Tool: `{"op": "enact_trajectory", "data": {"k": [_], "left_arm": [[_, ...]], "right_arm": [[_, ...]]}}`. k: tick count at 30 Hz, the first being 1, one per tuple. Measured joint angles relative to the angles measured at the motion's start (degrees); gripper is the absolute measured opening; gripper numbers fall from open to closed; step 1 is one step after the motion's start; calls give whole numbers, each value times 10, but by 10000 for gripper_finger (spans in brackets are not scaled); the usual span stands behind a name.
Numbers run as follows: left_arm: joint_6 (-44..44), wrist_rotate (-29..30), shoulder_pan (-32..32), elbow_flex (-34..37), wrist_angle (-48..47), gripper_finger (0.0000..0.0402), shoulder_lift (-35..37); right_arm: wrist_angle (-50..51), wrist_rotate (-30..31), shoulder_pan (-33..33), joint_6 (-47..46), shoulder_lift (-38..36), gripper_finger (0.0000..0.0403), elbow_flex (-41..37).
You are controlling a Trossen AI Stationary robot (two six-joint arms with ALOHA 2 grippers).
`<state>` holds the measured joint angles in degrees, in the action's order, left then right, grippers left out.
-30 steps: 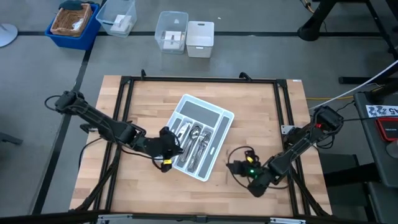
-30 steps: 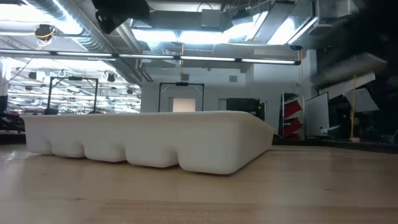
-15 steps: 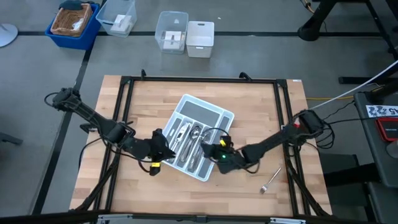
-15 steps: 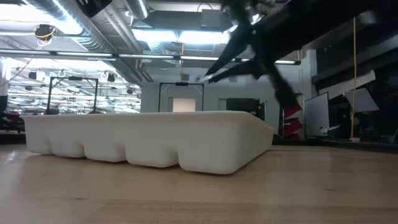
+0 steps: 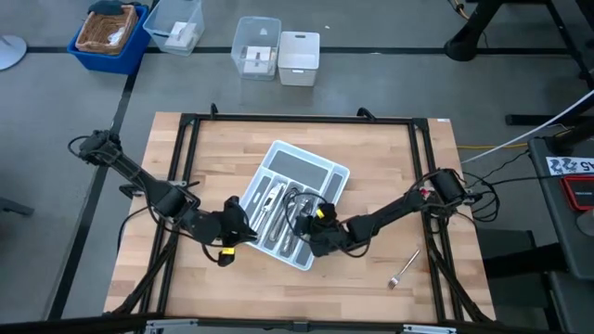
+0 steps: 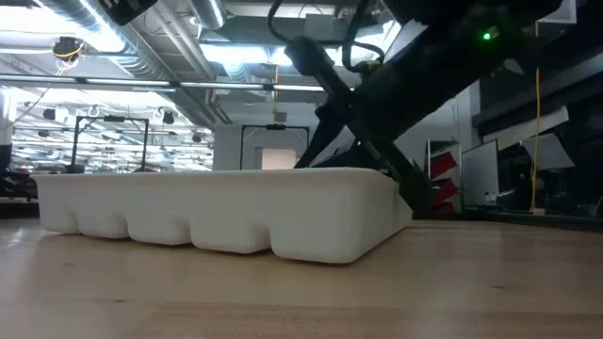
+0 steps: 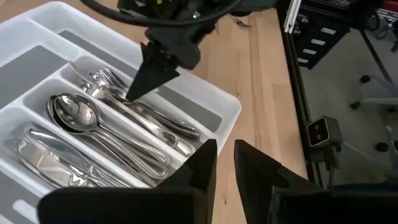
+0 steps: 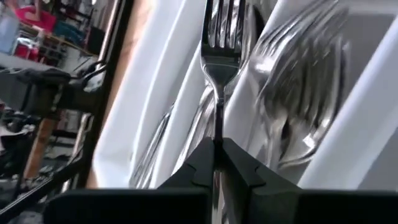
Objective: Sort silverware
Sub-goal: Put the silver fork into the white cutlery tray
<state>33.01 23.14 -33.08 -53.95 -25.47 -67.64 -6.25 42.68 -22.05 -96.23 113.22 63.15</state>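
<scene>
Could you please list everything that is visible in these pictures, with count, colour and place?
cutlery tray: one, light grey, middle of the table, set at an angle.
silverware in the tray: many forks, spoons and knives, silver, sorted by compartment.
fork: one, silver, held over the tray.
loose piece: one, silver, on the table's right side.
table: one, light wood, black frame.
bins: four, one blue, three clear or white, on the floor beyond the table.
right gripper: dark, over the tray, shut on the fork.
left gripper: dark, beside the tray, slightly open, empty.
</scene>
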Motion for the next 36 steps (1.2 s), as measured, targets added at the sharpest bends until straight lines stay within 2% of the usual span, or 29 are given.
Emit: {"op": "enact_trajectory", "data": {"k": [4, 12, 17, 20, 28, 32, 36], "left_arm": [[0, 0, -3, 0, -1, 46, 0], [-1, 0, -3, 0, -12, 46, 0], [-4, 0, -3, 0, -12, 46, 0], [-4, 0, -3, 0, -12, 46, 0], [21, 0, -3, 0, -12, 46, 0], [34, 0, -3, 0, -12, 46, 0], [43, 0, -3, 0, -11, 46, 0]], "right_arm": [[13, -7, -1, -2, 0, 17, 0], [54, -74, -1, -1, -1, 17, 1], [55, -77, -1, 0, -2, 18, 1], [57, -77, 0, 0, -2, 34, 1], [51, -76, 1, -75, -2, 117, 1], [33, -78, 0, -63, -2, 124, 0], [35, -92, 0, -39, -5, 115, 0]]}}
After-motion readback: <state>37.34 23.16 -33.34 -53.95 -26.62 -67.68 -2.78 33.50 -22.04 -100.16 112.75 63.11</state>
